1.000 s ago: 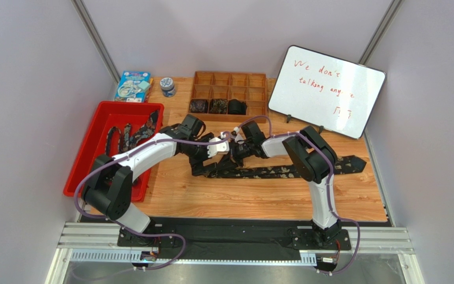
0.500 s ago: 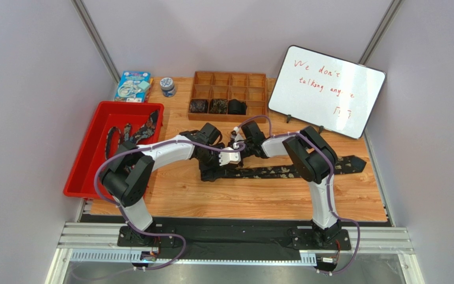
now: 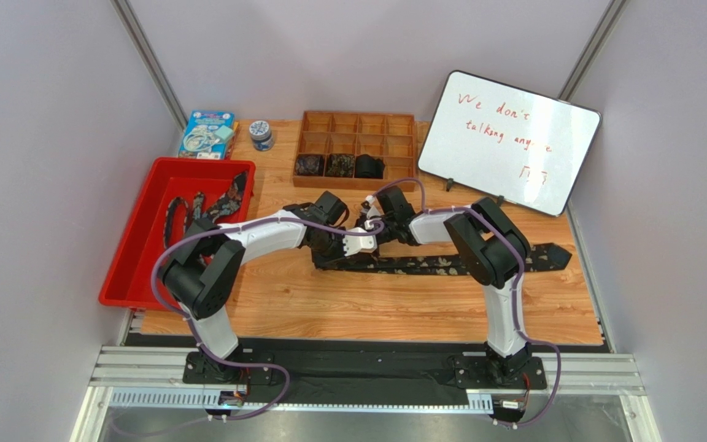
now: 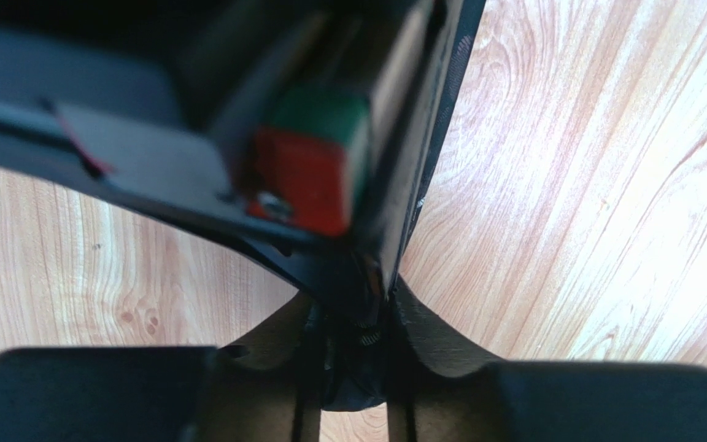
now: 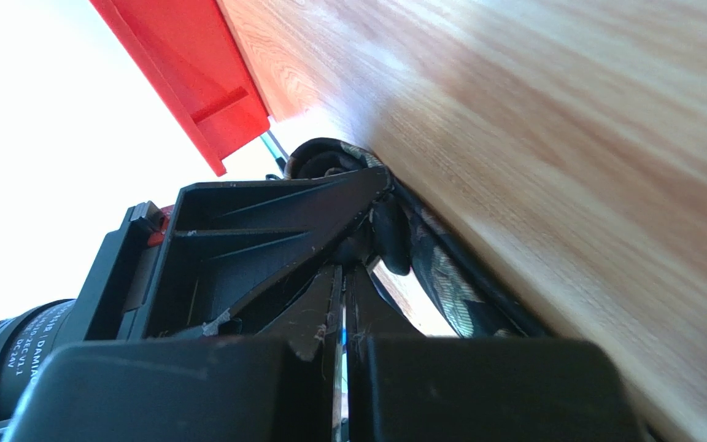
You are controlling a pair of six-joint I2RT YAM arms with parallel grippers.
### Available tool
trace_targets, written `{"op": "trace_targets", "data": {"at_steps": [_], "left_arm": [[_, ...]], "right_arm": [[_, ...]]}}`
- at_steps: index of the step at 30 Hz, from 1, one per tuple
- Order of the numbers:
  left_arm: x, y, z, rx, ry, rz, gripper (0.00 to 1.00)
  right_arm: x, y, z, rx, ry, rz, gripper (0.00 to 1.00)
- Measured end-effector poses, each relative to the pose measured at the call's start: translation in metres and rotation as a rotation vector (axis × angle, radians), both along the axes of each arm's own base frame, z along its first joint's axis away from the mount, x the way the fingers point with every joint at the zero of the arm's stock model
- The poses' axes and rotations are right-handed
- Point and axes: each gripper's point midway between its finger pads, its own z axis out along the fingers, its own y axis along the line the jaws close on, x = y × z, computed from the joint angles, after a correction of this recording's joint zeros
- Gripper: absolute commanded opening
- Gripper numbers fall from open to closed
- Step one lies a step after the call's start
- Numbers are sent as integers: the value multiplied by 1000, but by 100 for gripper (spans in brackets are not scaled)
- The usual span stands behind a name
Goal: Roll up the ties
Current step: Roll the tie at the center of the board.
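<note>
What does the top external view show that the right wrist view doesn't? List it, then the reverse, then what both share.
Only top external: the whiteboard, the blue box, the wooden organiser with three coils, and the spare ties inside the red bin. Only right wrist: the right gripper close up, its fingers shut. Both: the red bin, the wooden table and the tie lying on it.

robot lab test cell, plain grey partition walls [image 3: 44,138], aluminium rail base [image 3: 145,373], wooden tabletop [image 3: 376,313], propped whiteboard [image 3: 509,143]
</note>
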Motion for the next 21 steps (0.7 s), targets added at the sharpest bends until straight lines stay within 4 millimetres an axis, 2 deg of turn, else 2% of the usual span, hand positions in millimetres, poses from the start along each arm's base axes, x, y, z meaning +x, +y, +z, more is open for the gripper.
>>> {"op": "trace_targets", "data": {"at_steps": [2, 5, 6, 9, 12, 17, 21], "left_arm": [[0, 0, 0, -1, -3, -4, 24], [-1, -1, 0, -11, -13, -20, 35], [-1, -1, 0, -15, -15, -30, 44], [-3, -2, 1, -26, -14, -62, 60], [-6, 2, 2, -31, 6, -75, 65], [-6, 11, 9, -58, 31, -67, 72], [-4, 14, 20, -99, 28, -54, 73]], "right_arm": [[1, -2, -1, -5, 3, -3, 0], [2, -6, -2, -11, -5, -1, 0], [2, -7, -3, -15, -10, 4, 0], [1, -11, -9, -38, -24, 10, 0], [3, -21, -18, -73, -17, 3, 0], [9, -29, -21, -81, -27, -6, 0], [9, -33, -25, -87, -42, -1, 0]]}}
